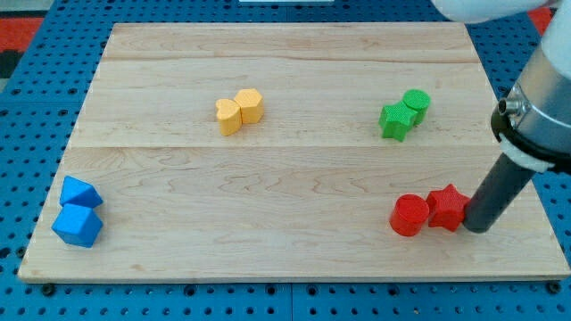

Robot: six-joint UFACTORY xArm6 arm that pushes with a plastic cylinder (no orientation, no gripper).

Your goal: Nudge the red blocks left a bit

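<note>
Red blocks are found low on the view's right of the wooden board [294, 178]: a red cylinder [409, 215] and a red star [447, 208], pressed side by side, cylinder on the view's left. And there it is, my tip [477, 228], planted right against the star's right-hand edge, touching it or all but touching it; the exact contact is hidden by the rod. No claw is carried on this rod, so nothing is gripped; the blocks are met only by the dark shaft.

Up the board, a green star [393, 121] and a green cylinder [415, 102] are seen huddled together. Near the middle top, a yellow heart [228, 116] and a yellow hexagonal block [250, 105] are touching. Down at the view's bottom left, two blue blocks [78, 211] are stacked close, well apart from everything else.
</note>
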